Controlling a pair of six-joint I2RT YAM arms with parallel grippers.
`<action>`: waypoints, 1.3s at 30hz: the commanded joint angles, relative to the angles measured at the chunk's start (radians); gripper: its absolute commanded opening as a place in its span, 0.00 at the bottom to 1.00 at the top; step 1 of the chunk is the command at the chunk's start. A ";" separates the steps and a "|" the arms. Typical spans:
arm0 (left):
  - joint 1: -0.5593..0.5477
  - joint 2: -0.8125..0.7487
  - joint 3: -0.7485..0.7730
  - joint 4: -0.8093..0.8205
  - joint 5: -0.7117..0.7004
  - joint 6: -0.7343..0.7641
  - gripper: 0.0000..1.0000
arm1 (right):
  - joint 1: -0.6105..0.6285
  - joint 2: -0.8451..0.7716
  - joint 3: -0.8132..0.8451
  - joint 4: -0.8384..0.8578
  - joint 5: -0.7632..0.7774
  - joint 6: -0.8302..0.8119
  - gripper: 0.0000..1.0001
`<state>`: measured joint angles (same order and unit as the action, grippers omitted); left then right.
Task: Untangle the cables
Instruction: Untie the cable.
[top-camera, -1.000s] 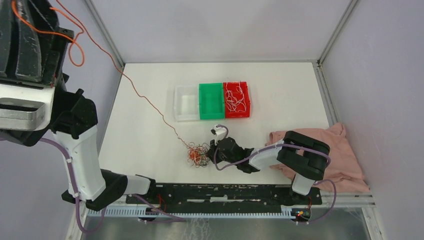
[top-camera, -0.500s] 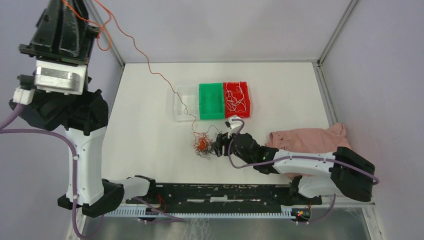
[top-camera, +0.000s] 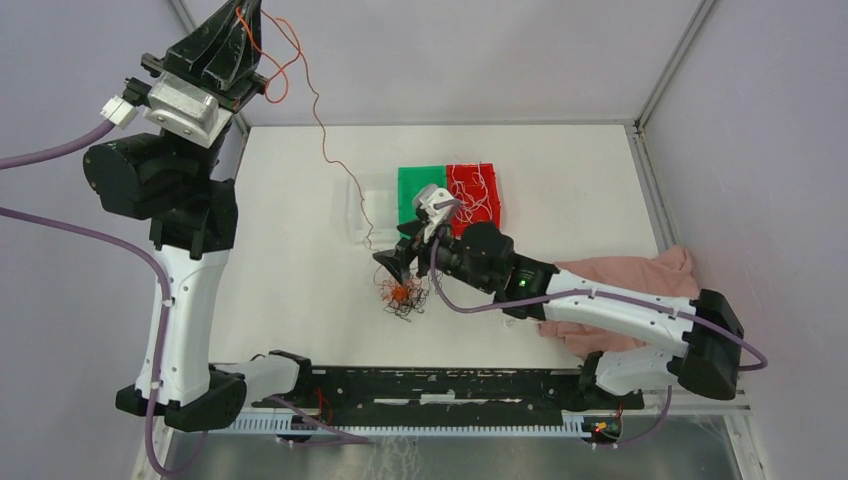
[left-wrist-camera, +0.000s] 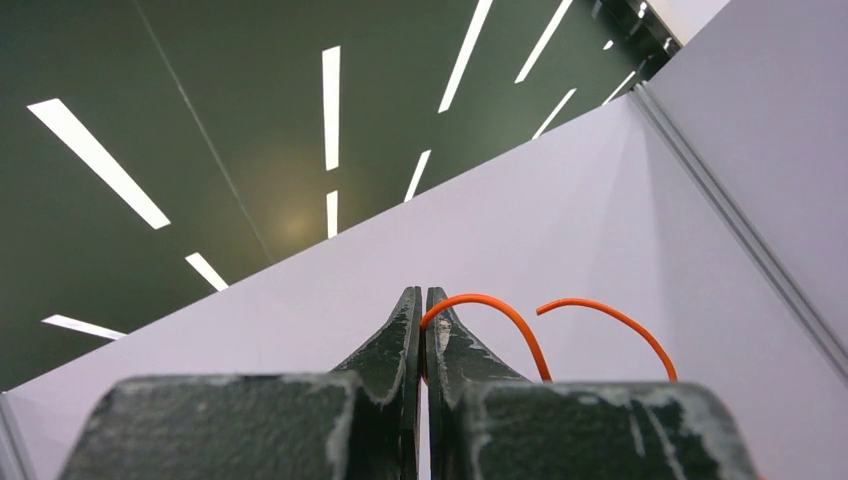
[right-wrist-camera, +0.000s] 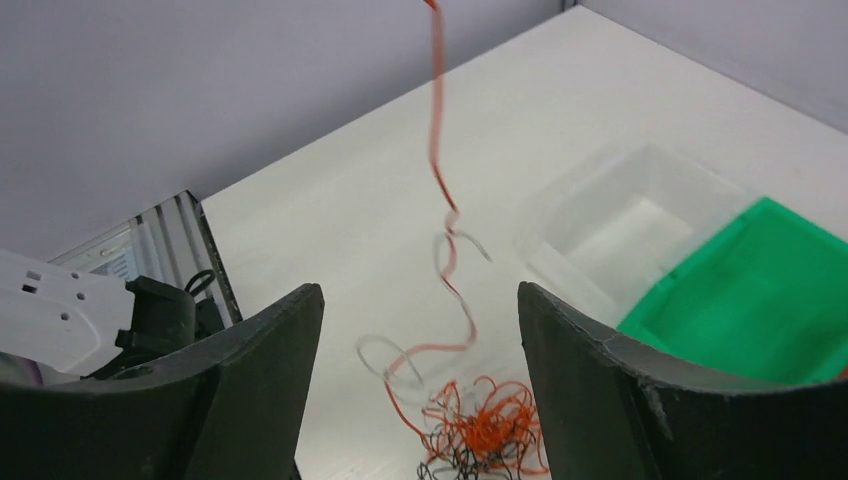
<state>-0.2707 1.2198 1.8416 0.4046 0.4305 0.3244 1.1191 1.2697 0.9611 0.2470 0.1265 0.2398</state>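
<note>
Moved: left gripper (top-camera: 246, 18) has come down and across into the rear-left corner, hauling its orange wire (top-camera: 322, 150) along. The right gripper (top-camera: 392, 263) has risen from the tangle (top-camera: 402, 295), its jaws spreading on the way.
Left gripper (left-wrist-camera: 421, 295): raised high, fingers clenched on the orange wire (left-wrist-camera: 500, 310) (a loop curls out past the tips in the wrist view).
Orange wire (right-wrist-camera: 437, 150): runs from that grip down past the clear bin (top-camera: 365, 210) into the tangle.
Right gripper (right-wrist-camera: 418, 300): well above and behind the tangle, fingers released and holding nothing (in its wrist view the wire hangs in the gap between them).
Tangle (right-wrist-camera: 480, 425): orange and black strands, on the table (top-camera: 290, 250) near the middle, in front of the bins.
Bins: clear bin (right-wrist-camera: 620, 220), green bin (top-camera: 415, 185) and red bin (top-camera: 486, 215) in a row; white wires (top-camera: 475, 195) lie in the red bin.
Cloth: pink, at the table's right edge, partly under the right arm.
</note>
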 joint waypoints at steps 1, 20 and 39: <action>-0.003 -0.050 -0.026 -0.032 0.022 -0.068 0.03 | -0.005 0.100 0.156 0.042 -0.130 -0.077 0.77; -0.002 -0.155 -0.179 -0.055 0.030 -0.101 0.03 | -0.080 0.246 0.244 0.081 -0.054 -0.072 0.12; -0.002 -0.119 -0.097 -0.058 0.014 -0.065 0.03 | -0.113 0.271 0.206 0.086 -0.206 0.056 0.54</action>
<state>-0.2707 1.0992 1.7103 0.3382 0.4515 0.2516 1.0122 1.5829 1.1954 0.2802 -0.0536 0.2508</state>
